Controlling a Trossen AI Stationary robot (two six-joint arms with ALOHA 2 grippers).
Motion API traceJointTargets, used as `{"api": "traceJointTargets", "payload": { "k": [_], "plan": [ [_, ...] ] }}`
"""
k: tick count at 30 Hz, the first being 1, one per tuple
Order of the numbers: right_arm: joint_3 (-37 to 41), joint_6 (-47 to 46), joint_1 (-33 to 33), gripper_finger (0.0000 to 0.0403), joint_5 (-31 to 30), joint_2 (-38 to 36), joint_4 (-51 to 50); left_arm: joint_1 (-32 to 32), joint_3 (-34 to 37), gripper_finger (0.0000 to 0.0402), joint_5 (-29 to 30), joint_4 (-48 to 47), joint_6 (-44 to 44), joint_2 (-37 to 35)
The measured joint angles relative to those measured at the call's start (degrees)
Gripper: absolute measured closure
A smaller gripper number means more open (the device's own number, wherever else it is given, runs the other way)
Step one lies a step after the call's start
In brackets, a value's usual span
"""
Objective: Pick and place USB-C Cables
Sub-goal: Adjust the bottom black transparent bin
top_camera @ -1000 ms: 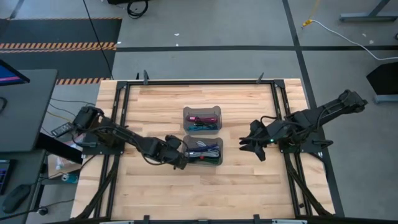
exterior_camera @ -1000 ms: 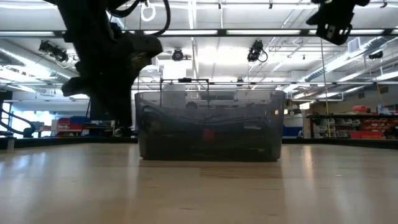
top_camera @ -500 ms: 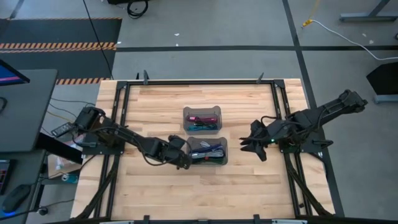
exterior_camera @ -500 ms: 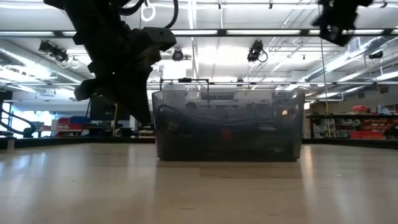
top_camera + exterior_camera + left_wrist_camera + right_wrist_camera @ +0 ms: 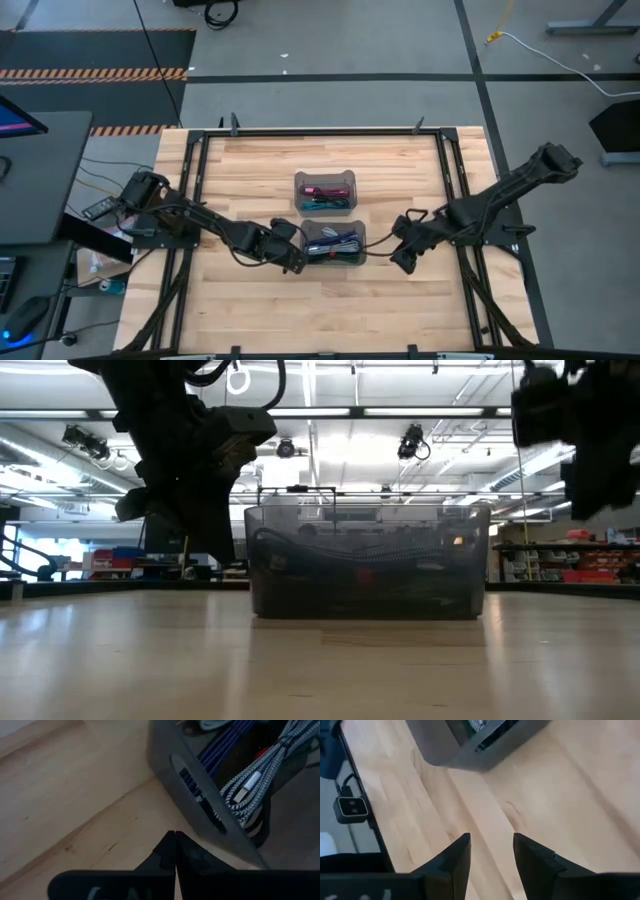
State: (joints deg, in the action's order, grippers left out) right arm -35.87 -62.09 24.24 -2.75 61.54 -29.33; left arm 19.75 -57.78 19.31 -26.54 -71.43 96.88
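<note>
Two translucent grey bins stand mid-table. The far bin (image 5: 325, 191) holds maroon and teal USB-C cables (image 5: 325, 190). The near bin (image 5: 335, 243) (image 5: 365, 560) holds purple, grey and white braided cables (image 5: 250, 785). My left gripper (image 5: 291, 256) (image 5: 173, 836) is shut and sits low by the near bin's left end wall (image 5: 200, 805); a strip of bare wood shows between them. My right gripper (image 5: 400, 253) (image 5: 490, 845) is open, just right of the near bin's right end (image 5: 475, 745), above bare table.
A black frame rail (image 5: 455, 190) runs along the table's sides and far edge. Bare wood lies near the bins and toward the near edge (image 5: 330, 310). A long white cord with a yellow end (image 5: 540, 50) lies on the floor beyond the table.
The near bin slid a little toward the table's right with my shut left gripper following at its left end, then stopped; that gripper has eased back slightly. My right arm swung from the right side toward the near bin's right end and came lower.
</note>
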Motion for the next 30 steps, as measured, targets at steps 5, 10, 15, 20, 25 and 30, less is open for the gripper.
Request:
{"api": "traceJointTargets", "payload": {
  "k": [5, 10, 15, 20, 25, 30],
  "plan": [
    [6.1, -1.4, -0.1, 0.0247, 1.3, 5.1, 12.6, 0.0, 0.0, 0.0398, -0.6, -0.1, 2.7, 0.0],
    [10.0, -0.4, -1.8, 0.0247, 1.0, 9.7, 25.8, 0.1, 0.0, 0.0398, -2.1, -0.9, 3.6, 0.0],
    [10.6, 3.7, -4.8, 0.0247, 1.2, 14.3, 35.4, 0.8, 0.0, 0.0398, -2.4, -2.0, 3.7, 0.0],
    [10.7, 7.1, -7.8, 0.0247, 3.1, 16.1, 40.0, 1.2, 0.0, 0.0398, -2.6, -2.2, 3.7, 0.0],
    [10.7, 9.8, -10.6, 0.0247, 5.1, 16.0, 41.5, 1.1, 0.0, 0.0397, -2.6, -2.1, 3.6, 0.0],
    [10.7, 11.8, -12.4, 0.0247, 6.6, 16.2, 42.9, 1.1, 0.0, 0.0397, -2.6, -2.1, 3.6, -0.1]
  ]
}}
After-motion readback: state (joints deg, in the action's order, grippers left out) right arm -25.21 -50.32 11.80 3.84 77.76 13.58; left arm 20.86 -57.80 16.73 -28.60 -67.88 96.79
